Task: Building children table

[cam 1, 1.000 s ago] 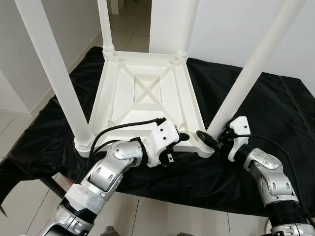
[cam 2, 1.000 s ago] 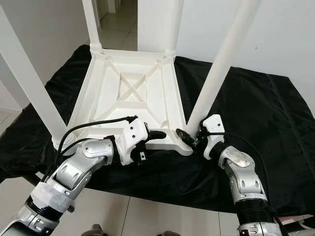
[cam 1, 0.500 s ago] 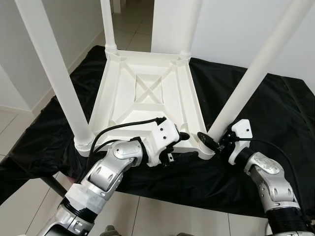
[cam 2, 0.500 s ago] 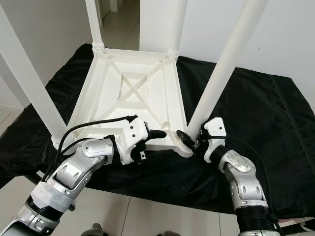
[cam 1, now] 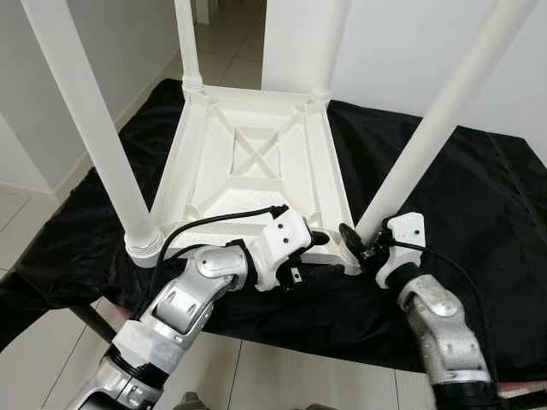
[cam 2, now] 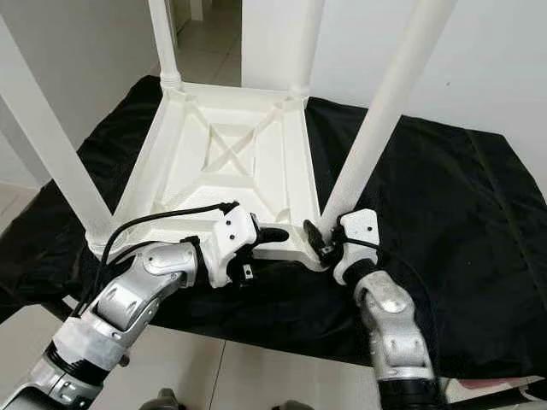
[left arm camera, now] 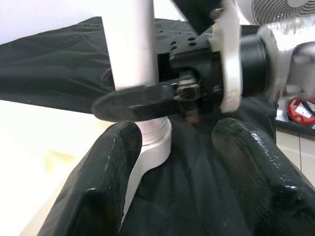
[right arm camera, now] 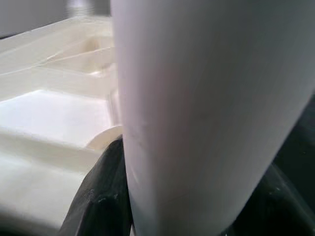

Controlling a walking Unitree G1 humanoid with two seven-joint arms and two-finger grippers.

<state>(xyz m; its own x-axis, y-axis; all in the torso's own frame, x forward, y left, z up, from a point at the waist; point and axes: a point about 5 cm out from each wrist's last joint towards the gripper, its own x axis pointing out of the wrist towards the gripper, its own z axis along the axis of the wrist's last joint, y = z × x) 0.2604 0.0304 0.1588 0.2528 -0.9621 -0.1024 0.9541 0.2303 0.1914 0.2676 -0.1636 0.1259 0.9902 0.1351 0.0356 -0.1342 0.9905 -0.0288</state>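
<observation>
A black cloth (cam 1: 479, 196) covers the surface. On it the white table (cam 1: 256, 166) lies upside down, its four legs pointing up. The right gripper (cam 1: 363, 245) is closed around the near right leg (cam 1: 427, 137), low by its base. The left gripper (left arm camera: 172, 147) is at the table's near edge, just beside that leg, fingers (left arm camera: 256, 162) apart and holding nothing.

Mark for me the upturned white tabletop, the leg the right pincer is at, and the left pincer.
white tabletop (cam 1: 256, 162): left eye view, cross-ribbed underside.
near right leg (cam 1: 427, 141): left eye view, mid-shaft.
left pincer (left arm camera: 182, 162): left wrist view, midway between its fingertips.
right pincer (cam 1: 359, 243): left eye view, at the leg's base.
</observation>
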